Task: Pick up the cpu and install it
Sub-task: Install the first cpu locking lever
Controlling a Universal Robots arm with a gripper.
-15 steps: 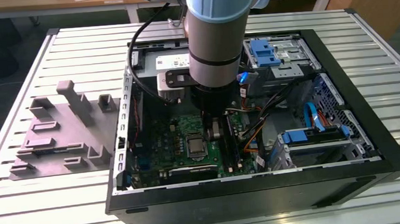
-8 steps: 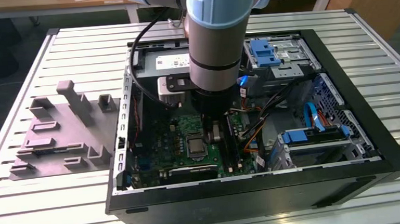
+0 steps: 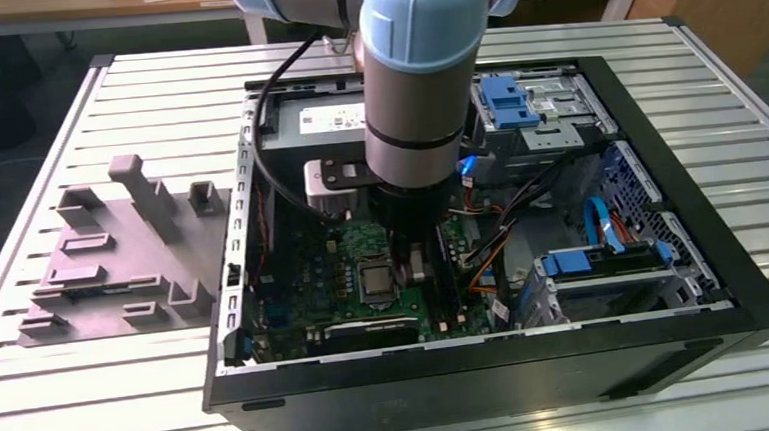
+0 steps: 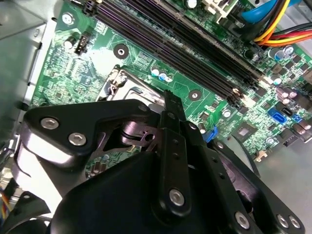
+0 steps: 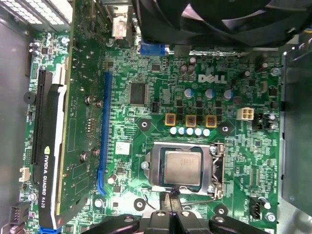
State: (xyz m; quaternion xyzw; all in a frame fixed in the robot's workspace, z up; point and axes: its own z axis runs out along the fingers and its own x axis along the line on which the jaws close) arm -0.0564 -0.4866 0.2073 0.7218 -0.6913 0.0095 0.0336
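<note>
- The cpu (image 5: 182, 167) lies flat in the socket (image 5: 157, 168) on the board (image 5: 234, 156), its square edges in line with the frame
- My claw (image 5: 170, 199) hangs just beside the socket's edge, fingers pinched together on nothing I can see

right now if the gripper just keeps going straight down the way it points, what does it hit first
Probably the socket's metal frame at its edge, or the green motherboard beside it. The gripper hangs near the seated cpu, not squarely over it; depth is unclear.
</note>
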